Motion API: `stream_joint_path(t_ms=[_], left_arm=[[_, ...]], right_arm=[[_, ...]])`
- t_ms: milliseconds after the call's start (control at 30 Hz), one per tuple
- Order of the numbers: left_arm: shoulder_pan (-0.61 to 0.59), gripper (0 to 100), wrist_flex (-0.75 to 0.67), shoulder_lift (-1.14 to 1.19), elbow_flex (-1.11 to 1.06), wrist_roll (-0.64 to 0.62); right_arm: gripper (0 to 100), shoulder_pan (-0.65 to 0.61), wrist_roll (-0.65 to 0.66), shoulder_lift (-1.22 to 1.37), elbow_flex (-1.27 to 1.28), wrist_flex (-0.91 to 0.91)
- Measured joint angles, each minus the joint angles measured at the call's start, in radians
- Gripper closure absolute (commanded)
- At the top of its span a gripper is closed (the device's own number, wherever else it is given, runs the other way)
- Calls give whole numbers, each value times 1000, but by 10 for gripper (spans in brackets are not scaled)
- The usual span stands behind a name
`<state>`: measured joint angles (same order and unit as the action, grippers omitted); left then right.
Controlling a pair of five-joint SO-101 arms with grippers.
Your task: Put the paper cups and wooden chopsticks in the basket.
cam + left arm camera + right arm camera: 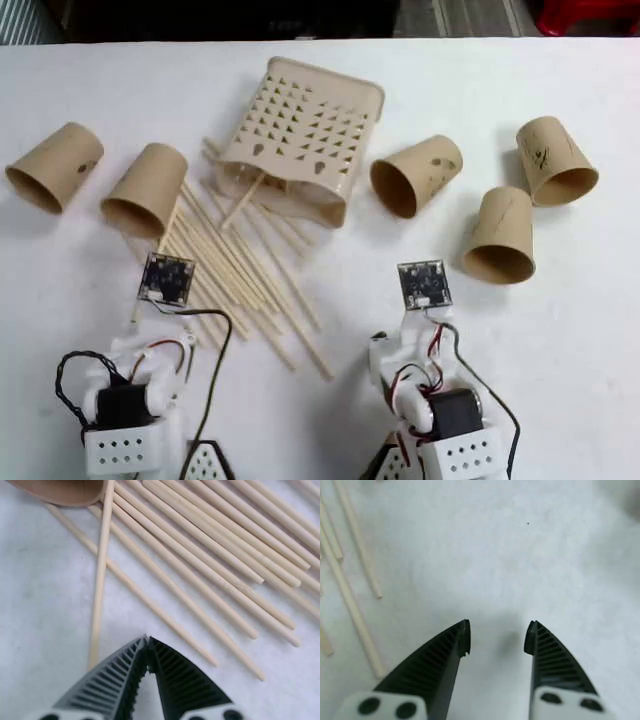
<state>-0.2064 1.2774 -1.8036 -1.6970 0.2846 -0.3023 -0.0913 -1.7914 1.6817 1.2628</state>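
Note:
A cream perforated basket lies tipped over at the back middle of the table. Several wooden chopsticks fan out in front of it, and one chopstick leans at its near rim. Several brown paper cups lie on their sides: two on the left and three on the right. My left gripper is shut and empty, just above the table beside the chopsticks, with a cup rim beyond. My right gripper is open over bare table, with chopstick ends to one side.
The white table has free room at the front right and along the back edge. The left arm and right arm sit at the near edge with loose cables around their bases.

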Motion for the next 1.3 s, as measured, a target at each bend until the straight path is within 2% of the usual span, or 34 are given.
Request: stream_joint_path(t_ms=[133,367,567,700,867,1100,1300], left_arm=[[0,976,0,0,0,0],[0,976,0,0,0,0],[0,976,0,0,0,0],[0,976,0,0,0,0],[0,976,0,0,0,0],[0,976,0,0,0,0],[0,976,0,0,0,0]], right_arm=[[804,-5,38,-2,-44,0],[807,80,416,-2,-175,-123],[805,80,477,0,-292,-178],[804,-25,517,37,-410,-181],[773,-104,560,292,-588,-184],[553,-114,563,776,-876,-187],[537,-114,563,1125,-1031,-264]])
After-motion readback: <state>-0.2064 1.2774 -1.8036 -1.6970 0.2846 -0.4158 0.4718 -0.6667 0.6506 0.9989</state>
